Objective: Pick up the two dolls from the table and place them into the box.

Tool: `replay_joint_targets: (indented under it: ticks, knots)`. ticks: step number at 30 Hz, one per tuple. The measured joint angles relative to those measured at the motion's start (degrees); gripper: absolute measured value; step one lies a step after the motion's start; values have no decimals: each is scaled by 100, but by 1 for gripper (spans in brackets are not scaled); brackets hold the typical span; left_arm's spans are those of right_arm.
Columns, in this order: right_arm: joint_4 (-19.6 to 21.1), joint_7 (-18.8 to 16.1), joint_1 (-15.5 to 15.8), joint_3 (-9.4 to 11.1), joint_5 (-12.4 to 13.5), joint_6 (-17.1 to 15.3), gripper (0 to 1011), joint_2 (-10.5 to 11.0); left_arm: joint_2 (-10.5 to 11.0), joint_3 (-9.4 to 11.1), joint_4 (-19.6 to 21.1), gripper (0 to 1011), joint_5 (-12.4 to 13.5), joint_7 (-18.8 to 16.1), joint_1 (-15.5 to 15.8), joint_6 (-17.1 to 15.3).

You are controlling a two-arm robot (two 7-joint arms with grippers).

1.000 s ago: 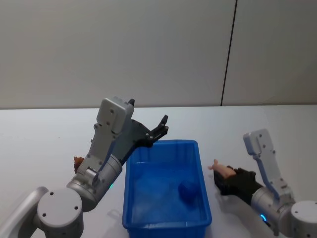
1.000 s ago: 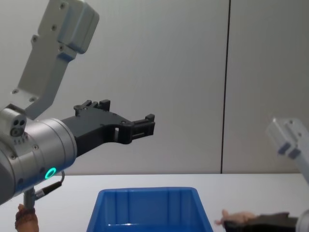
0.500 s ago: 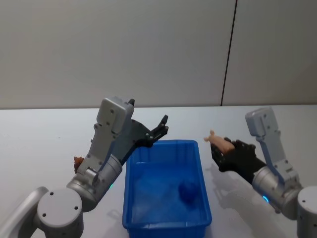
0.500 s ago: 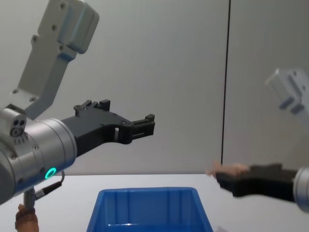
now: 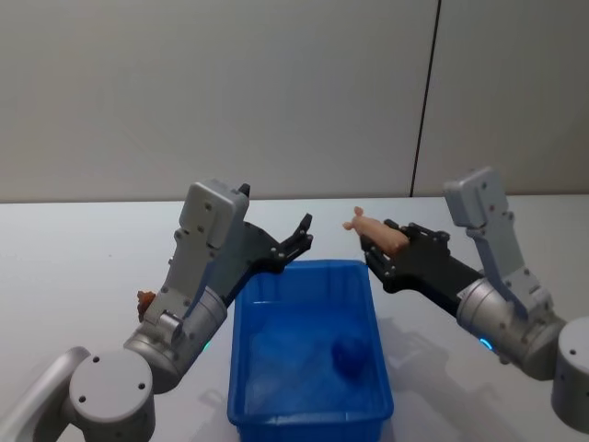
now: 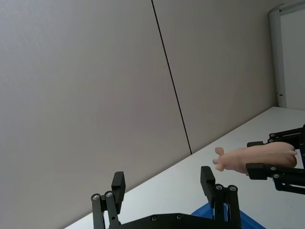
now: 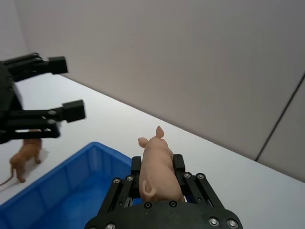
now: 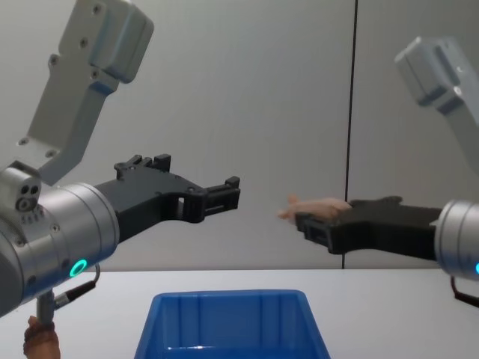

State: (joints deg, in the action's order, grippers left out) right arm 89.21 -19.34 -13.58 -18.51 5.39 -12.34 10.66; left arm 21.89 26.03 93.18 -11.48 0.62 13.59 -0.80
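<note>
A plain grey-beige wall (image 5: 212,92) takes up the upper half of the head view and the upper three quarters of the chest view. A thin dark vertical seam (image 5: 425,92) divides it into panels, right of centre in both. In the left wrist view the seam slants through the middle, and a white door frame (image 6: 277,52) stands at the upper right edge.

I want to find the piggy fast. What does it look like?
Find the bright blue rectangular plastic bin. Above its far right corner, the right end effector grips a small pale pink soft pig with pointed ears. The other doll is brown, fuzzy and down on the white table.
</note>
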Motion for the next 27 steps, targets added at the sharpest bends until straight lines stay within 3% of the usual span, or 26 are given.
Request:
replay_joint_targets:
  ticks: [10, 17, 27]
  knots:
    - [-4, -581, -117, -31, 194, -252, 383, -23, 0, 0, 0, 1001, 0, 0, 0, 0]
    - [-71, -907, -186, -57, 370, -670, 398, -38, 0, 0, 0, 1001, 0, 0, 0, 0]
    - [-201, -1190, -257, -88, 587, -1342, 705, -55, 0, 0, 0, 1001, 0, 0, 0, 0]
